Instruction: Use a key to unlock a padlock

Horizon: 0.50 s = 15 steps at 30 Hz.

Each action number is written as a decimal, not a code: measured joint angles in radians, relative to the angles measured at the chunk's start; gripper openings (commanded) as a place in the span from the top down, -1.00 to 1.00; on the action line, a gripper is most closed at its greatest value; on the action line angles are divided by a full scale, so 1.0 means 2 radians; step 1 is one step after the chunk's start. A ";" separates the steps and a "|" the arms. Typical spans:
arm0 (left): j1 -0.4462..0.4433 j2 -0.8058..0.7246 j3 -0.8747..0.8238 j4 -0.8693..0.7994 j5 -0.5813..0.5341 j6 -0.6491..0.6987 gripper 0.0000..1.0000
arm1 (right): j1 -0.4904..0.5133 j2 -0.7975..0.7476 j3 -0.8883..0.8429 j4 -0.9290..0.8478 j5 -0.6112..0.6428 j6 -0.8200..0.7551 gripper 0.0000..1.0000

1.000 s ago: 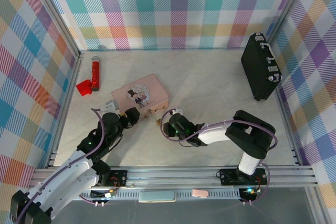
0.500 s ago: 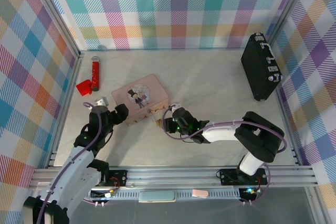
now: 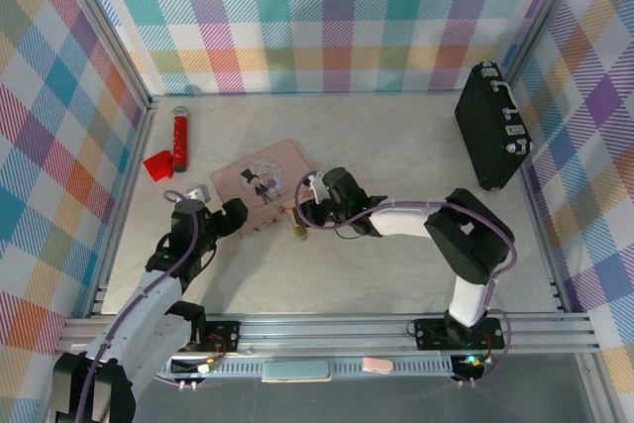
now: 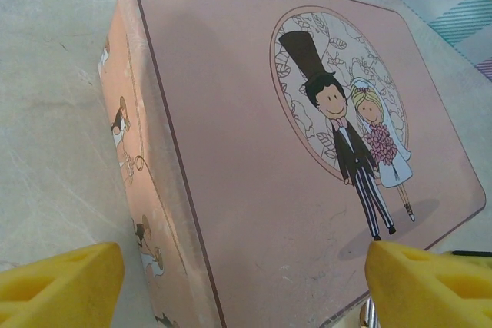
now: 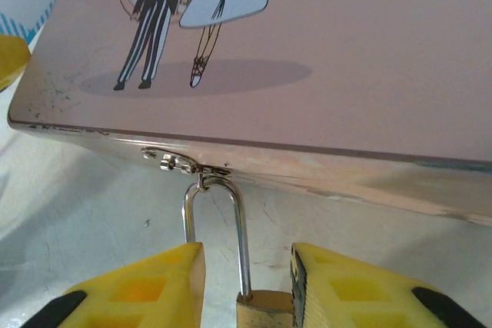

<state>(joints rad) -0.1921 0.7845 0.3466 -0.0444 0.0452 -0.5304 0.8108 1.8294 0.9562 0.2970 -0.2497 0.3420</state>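
Straddling the padlock (image 5: 264, 309), the right gripper (image 5: 247, 265) has its fingers spread; the shackle hooks the pink box (image 5: 323, 51) hasp — the left gripper (image 4: 242, 282) hovers at that box, fingers wide apart.

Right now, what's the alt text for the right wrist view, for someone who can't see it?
A small brass padlock is hooked by its shackle through the hasp on the pink box's edge. Its body sits between the yellow fingers of the right gripper, with a gap on one side. The box lid shows a cartoon couple's legs.
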 measured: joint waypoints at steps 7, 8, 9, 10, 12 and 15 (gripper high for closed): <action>0.001 0.012 0.000 0.015 0.003 0.000 -0.63 | 0.000 0.029 0.021 -0.005 -0.020 -0.006 0.38; 0.002 0.014 0.000 0.016 0.004 0.000 -0.63 | 0.000 0.032 0.022 -0.005 -0.021 -0.007 0.38; 0.002 0.016 0.000 0.017 0.005 0.000 -0.63 | 0.000 0.034 0.022 -0.005 -0.022 -0.007 0.39; 0.003 0.019 -0.001 0.020 0.005 -0.001 -0.63 | 0.000 0.036 0.022 -0.005 -0.024 -0.008 0.40; 0.003 0.023 -0.002 0.024 0.007 -0.002 -0.63 | 0.000 0.038 0.022 -0.005 -0.025 -0.009 0.41; 0.003 0.028 -0.002 0.026 0.009 -0.002 -0.63 | 0.000 0.044 0.026 -0.004 -0.029 -0.010 0.45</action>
<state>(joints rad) -0.1860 0.8402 0.3435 0.0074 0.0635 -0.5339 0.8108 1.9171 1.0084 0.2893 -0.3073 0.3222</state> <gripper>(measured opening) 0.816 0.287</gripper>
